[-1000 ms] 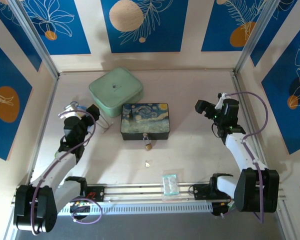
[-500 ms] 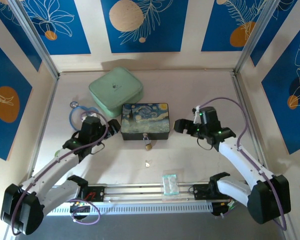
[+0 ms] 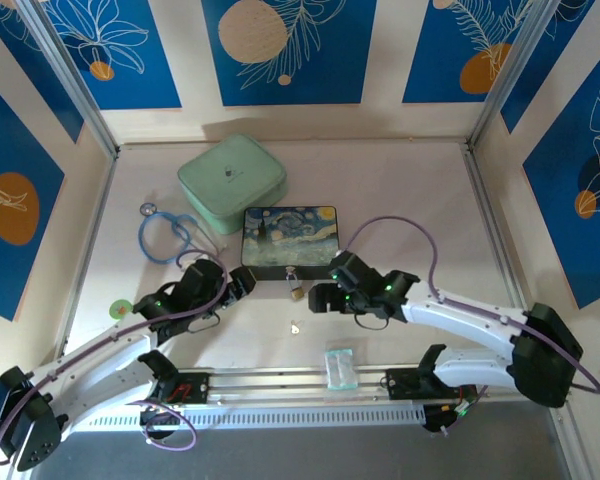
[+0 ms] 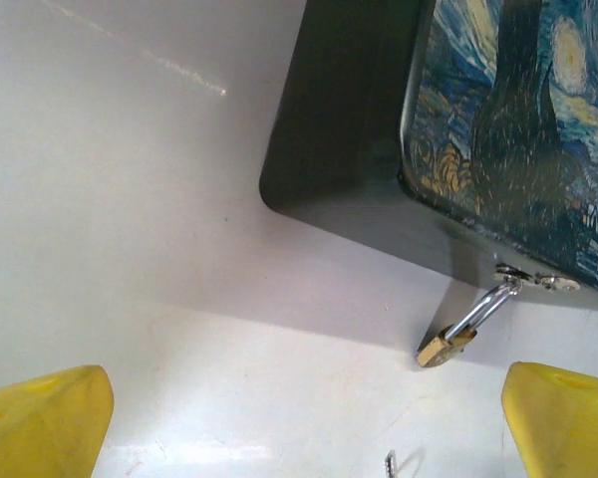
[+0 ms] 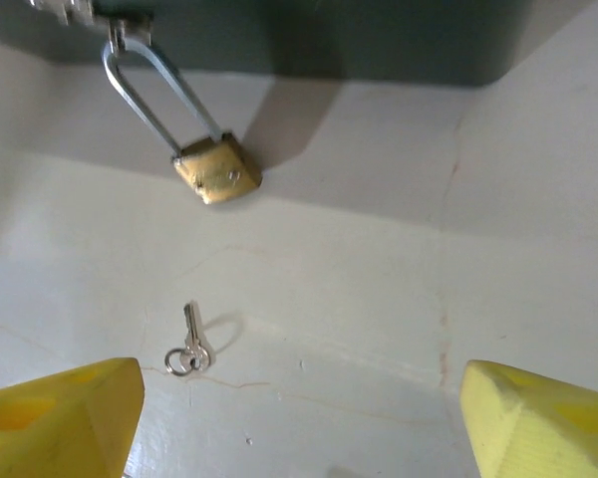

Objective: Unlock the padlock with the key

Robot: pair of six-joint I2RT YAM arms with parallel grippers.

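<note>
Bring the right gripper (image 5: 299, 413), gaping wide and empty, down over the key (image 5: 187, 341), flat on the table (image 5: 478, 249) just short of the padlock (image 5: 216, 169), and pinch its ring end. Mind the long axis: blade toward the painted box (image 3: 290, 238), ring toward the arms. Keep the left gripper (image 4: 299, 418), likewise spread and empty, ready beside the padlock.

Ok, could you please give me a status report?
Left claw, right claw open, empty. Small brass padlock hangs on painted box's clasp. Tiny silver key loose on table. Nothing blocking.
</note>
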